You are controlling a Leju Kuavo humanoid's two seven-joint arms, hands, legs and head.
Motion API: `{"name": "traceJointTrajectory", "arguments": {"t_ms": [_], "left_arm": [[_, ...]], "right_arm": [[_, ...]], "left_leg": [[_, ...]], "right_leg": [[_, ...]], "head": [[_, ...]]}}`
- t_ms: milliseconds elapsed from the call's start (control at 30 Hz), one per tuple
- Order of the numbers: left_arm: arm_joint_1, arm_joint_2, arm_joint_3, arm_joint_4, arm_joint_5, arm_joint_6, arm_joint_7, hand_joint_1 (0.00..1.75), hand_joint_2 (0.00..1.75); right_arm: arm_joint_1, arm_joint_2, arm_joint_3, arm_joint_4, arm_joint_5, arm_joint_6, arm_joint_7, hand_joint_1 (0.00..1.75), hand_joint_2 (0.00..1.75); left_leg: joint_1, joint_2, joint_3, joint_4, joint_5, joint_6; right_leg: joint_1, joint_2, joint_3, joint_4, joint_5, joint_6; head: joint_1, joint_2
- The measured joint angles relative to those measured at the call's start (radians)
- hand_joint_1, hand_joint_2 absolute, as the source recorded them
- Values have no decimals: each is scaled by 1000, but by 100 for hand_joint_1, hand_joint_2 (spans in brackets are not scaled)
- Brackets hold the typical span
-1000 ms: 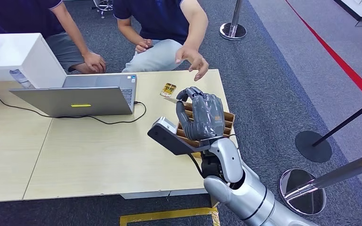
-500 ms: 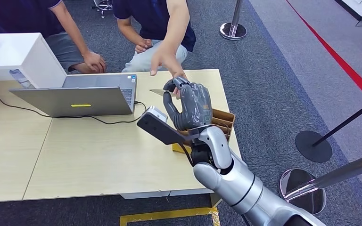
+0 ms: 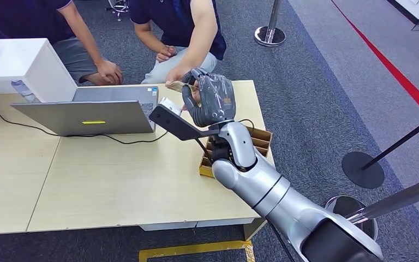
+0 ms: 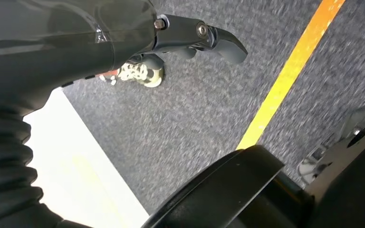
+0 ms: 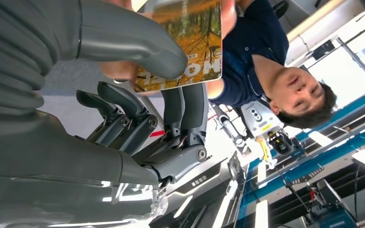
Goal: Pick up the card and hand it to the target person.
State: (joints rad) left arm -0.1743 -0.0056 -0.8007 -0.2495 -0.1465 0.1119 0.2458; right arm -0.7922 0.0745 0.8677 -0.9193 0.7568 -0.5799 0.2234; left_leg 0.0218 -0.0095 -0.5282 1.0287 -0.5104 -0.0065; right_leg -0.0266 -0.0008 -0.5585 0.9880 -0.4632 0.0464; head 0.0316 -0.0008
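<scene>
Grey carpet floor (image 3: 316, 82) with a red barrier belt strung above it surrounds a light wooden bench (image 3: 98, 174), and chrome barrier posts (image 3: 270, 30) stand beyond it. On the bench sits an open grey laptop (image 3: 87, 115) w/ a small yellow strip on its lid and a blue sticker near the keyboard; the writing on both is too small to read. A black cable (image 3: 114, 137) runs from the laptop across the bench. A brown cardboard slotted box (image 3: 253, 144) stands near the bench's right edge, partly behind the silver right arm. A white box (image 3: 16, 63) stands at the far left.

The robot's right hand (image 3: 210, 101) is raised over the far edge of the bench and holds a thin card with an autumn forest photo (image 5: 190, 42), pinched between the thick grey thumb and the dark fingers (image 5: 190, 107). In the wrist view white letters show on the card's edge, partly under the thumb, so I cannot read the word. A person in a dark blue shirt (image 3: 180, 19) reaches w/ one hand (image 3: 177, 82), which touches the card at the robot's fingers.

The left hand (image 4: 123, 33) hangs over the carpet beside a yellow floor line (image 4: 285, 76); its fingers are curled and hold nothing that I can see.
</scene>
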Motion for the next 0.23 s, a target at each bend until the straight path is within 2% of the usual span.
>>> {"name": "traceJointTrajectory", "arguments": {"t_ms": [33,67,100,200,233], "left_arm": [[1,0,-1,0,0,-2,-1,0,0],[3,1,-3,0,-2,2,-5,0,0],[6,1,-5,0,-4,7,-9,0,0],[12,-1,-9,0,-9,20,-16,0,0],[13,-1,-10,0,-9,22,-17,0,0]], "right_arm": [[-6,4,0,16,0,-4,0,70,175],[-10,7,0,29,0,-7,2,35,175],[-13,8,0,41,0,-9,4,0,131],[-21,10,0,75,-1,-12,4,0,0],[-21,11,0,80,-1,-12,4,0,0]], "left_leg": [[0,0,0,0,0,0],[0,0,0,0,0,0],[0,0,0,0,0,0],[0,0,0,0,0,0],[0,0,0,0,0,0]], "right_leg": [[0,0,0,0,0,0],[0,0,0,0,0,0],[0,0,0,0,0,0],[0,0,0,0,0,0],[0,0,0,0,0,0]], "head": [[0,0],[0,0],[0,0],[0,0],[0,0]]}}
